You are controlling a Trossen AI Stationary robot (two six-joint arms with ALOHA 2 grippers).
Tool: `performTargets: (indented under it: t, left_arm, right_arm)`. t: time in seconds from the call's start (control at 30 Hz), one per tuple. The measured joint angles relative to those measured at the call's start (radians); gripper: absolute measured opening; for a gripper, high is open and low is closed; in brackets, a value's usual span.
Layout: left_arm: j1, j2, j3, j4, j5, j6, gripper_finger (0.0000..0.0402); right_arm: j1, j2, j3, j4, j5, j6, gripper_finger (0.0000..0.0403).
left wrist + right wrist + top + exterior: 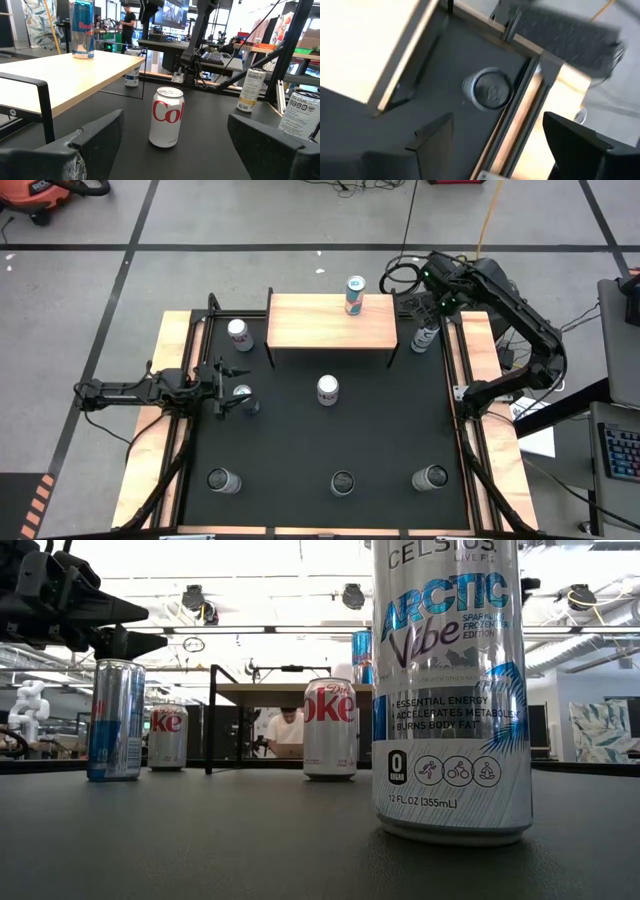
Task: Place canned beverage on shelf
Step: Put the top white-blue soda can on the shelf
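The wooden shelf [320, 325] stands at the table's far middle on thin black legs, with a blue-and-silver can [355, 294] upright on its top. My left gripper [228, 390] is open and hovers just above a blue-and-silver can [115, 720] at the table's left. A Diet Coke can [167, 123] stands farther off, in line with its open fingers [175, 120]. My right gripper [497, 117] is open and points down above a can [487, 90] standing at the shelf's right end [425, 337].
Another Diet Coke can [239, 333] stands at the shelf's left end. Three cans [223, 480] [343, 482] [430, 477] stand in a row near the front edge; the middle one fills the low view [450, 690]. A black frame rail [455, 380] runs along each table side.
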Motion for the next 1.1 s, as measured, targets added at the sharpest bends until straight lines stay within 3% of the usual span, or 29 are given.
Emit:
performTargets:
  t: [0.37,1.1]
  left_arm:
    - [0.000,0.000,0.000,0.000,0.000,0.000,0.0361]
    - [0.000,0.000,0.000,-0.001,0.000,-0.006,0.0361]
  right_arm:
    - [-0.033,0.000,-0.209,0.106,-0.005,-0.048,0.0286]
    - [-0.162,0.000,-0.341,0.299,-0.084,-0.102,0.0286]
